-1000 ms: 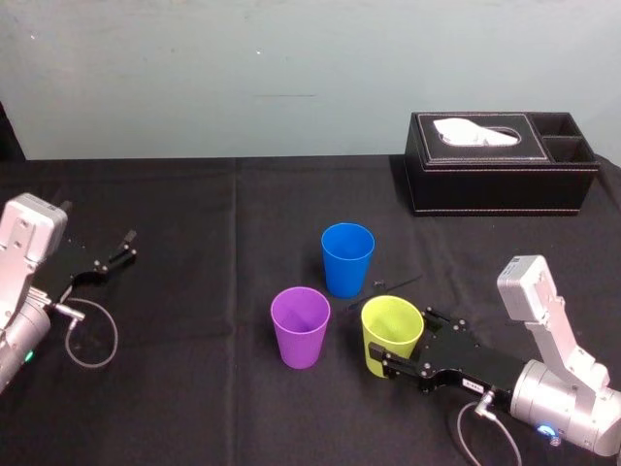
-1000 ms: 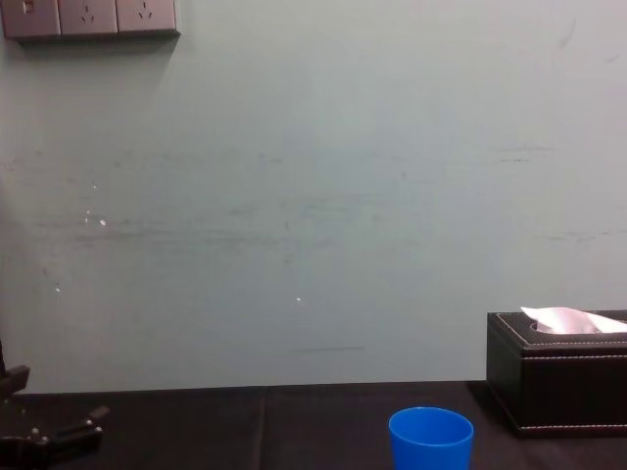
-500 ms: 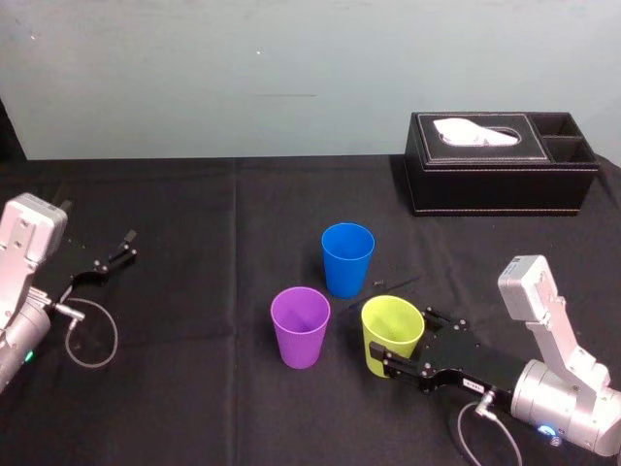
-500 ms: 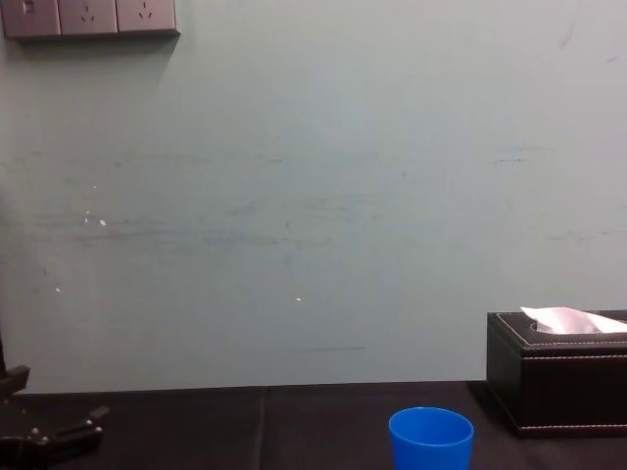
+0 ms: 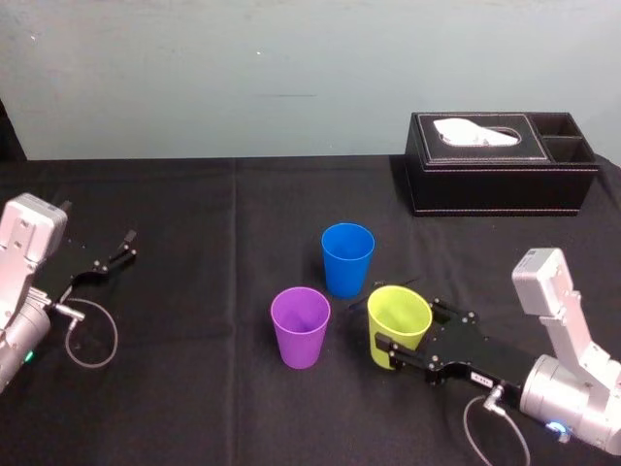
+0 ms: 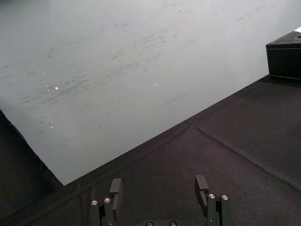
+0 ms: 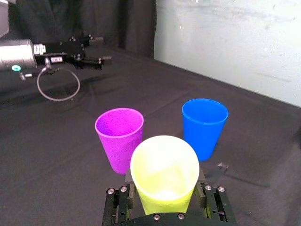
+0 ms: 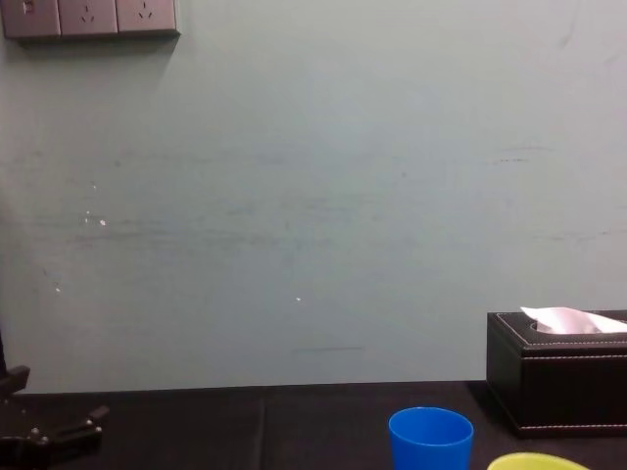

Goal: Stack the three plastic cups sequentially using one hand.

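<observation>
1. The right pincer is clamped on the yellow-green cup, one finger on each side of its body well below the rim. It sits low at the near right of the surface.
2. My read is that this is the first pick of the stack. The cup is gripped upright with its mouth up, and it looks barely clear of the cloth, though I can't tell for sure.
3. The next move needs a lift high enough for its base to clear a neighbour's rim. After that it has to be centred over that mouth and dropped straight in. A tilt would catch the rim and tip the target over.
4. The purple cup is just beside it toward the robot's left. The blue cup stands a bit further back between the two. Both are upright, empty and apart from each other.
5. All three are smooth, thin, tapered plastic of the same size, so they should nest easily but are light and slippery.
6. The surface is covered in matte black cloth with a few creases.
7. A black stitched tissue box sits far back on the right, well away.
8. The left pincer is parked far left with its fingers apart and nothing in them.
</observation>
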You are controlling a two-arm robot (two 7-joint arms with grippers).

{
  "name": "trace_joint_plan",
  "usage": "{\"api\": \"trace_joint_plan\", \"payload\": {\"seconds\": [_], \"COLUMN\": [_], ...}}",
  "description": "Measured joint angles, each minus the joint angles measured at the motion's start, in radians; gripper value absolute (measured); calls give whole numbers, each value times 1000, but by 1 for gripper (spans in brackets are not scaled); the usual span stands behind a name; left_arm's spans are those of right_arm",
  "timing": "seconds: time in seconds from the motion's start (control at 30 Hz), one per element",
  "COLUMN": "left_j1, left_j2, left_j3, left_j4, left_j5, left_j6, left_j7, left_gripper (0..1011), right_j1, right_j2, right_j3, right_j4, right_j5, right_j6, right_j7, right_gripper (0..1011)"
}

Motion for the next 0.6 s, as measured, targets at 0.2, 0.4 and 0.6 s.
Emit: {"api": "trace_joint_plan", "payload": {"seconds": [0.2,0.4,0.6], "left_j1": [0,0,0], "left_j2": [0,0,0], "left_j3": [0,0,0], "left_j4": [0,0,0], "left_j5": [0,0,0], "left_j6": [0,0,0], "left_j7": [0,0,0], "left_gripper": [1010,1010,1010], "right_j1": [-19,-12,26], "right_j2": [17,28,23], "right_j3": [28,55,67], "right_j4": [-64,-134,-172], "right_j5": [10,16,27], "right_j6": [16,63,103], "right_j7": [-19,-48,-66], "right_gripper": [731,731,732]}}
